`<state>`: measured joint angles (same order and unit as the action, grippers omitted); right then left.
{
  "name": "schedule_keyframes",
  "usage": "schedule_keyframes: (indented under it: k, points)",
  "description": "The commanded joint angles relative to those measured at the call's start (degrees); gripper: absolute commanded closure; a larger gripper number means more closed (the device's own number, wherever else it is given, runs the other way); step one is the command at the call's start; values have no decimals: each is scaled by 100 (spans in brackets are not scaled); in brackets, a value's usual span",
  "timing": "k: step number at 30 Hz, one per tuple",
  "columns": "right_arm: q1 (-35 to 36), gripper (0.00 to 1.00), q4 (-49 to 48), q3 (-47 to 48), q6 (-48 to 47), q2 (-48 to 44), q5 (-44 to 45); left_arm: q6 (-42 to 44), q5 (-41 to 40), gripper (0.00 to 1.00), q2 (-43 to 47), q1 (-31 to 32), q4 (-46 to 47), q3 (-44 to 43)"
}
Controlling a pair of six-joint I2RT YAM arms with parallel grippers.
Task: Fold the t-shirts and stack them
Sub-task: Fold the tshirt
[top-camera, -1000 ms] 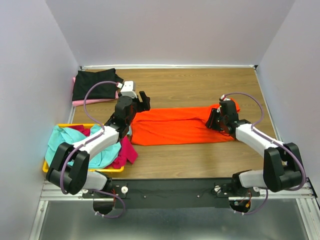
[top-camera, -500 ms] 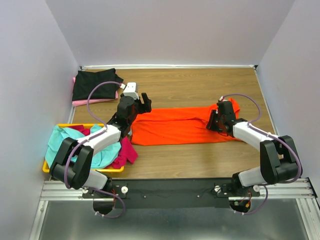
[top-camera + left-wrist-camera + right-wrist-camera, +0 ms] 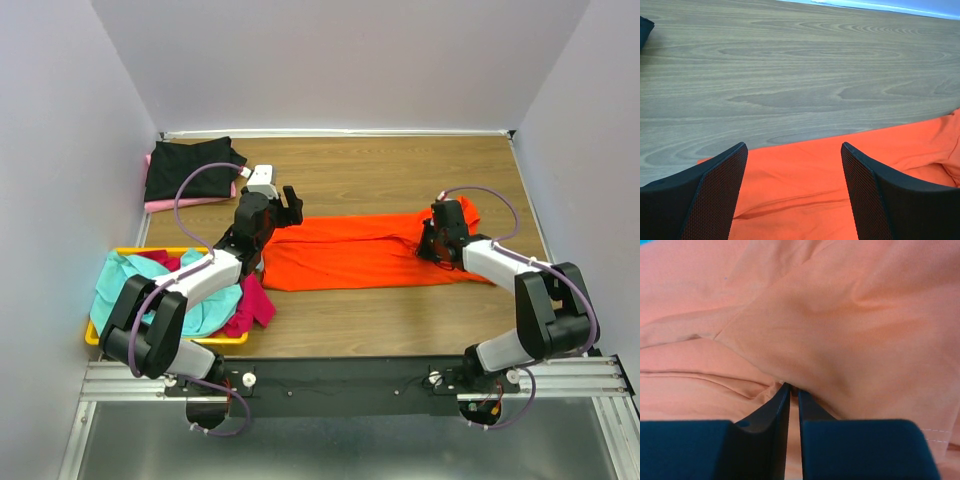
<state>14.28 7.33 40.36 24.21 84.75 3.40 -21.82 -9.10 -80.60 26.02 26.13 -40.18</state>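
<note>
**A:** Where is the shirt being worked on?

**B:** The orange t-shirt (image 3: 360,255) lies as a long band across the middle of the table (image 3: 400,170), folded lengthwise. The black t-shirt (image 3: 190,168) sits on the pale pink t-shirt (image 3: 165,205) in the far left corner. The teal t-shirt (image 3: 130,280) and magenta t-shirt (image 3: 255,305) are heaped in the yellow tray (image 3: 150,250) at the near left.

**A:** And the grippers?

**B:** The left gripper (image 3: 794,147) hangs over the band's left end at its far edge, with its fingers wide apart and nothing between them. The right gripper (image 3: 790,387) is down on the right end, its fingers drawn almost together on a raised fold. The wrist view is too close to say how much cloth sits between the tips.

**A:** How should the step be done well?

**B:** I'd judge a crosswise fold is coming. The right pinch should catch every layer, not just the top skin, or the long fold may peel open when it lifts. The left gripper should drop onto its own corner and bite just as deep. Then the lifted end should travel low and level over the other, so the edges meet before either gripper lets go.

**A:** Any writing or labels?

**B:** None that can be read. The shirts are plain, and no brand mark shows on the cloth, the tray or the arms.
</note>
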Motion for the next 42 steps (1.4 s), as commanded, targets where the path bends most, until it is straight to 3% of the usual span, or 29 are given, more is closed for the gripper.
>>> schedule_keyframes:
  k: [1,9,23,37,39,40,41,42]
  points:
    - [31,92,-118,95,31,-64,126,117,75,17,-70,17,76,-77]
    - [39,100,-83,-45,23,-573,-137,135,67,17,-140,17,-3,-130]
    - [119,99,356,-72,49,-890,-866,152,102,17,-281,17,-240,-306]
    - [180,97,971,-19,-39,-1083,-1052,196,84,16,-325,-9,-363,-358]
    - [180,78,1024,7,-39,-1101,-1069,196,84,16,-343,-27,-398,-385]
    - [180,55,1059,77,5,-1136,-1026,179,84,16,-377,-36,-407,-428]
    - [171,55,1060,121,31,-1180,-1025,179,93,16,-404,-36,-416,-464]
    - [180,37,1060,174,66,-1215,-930,170,102,16,-448,-36,-416,-499]
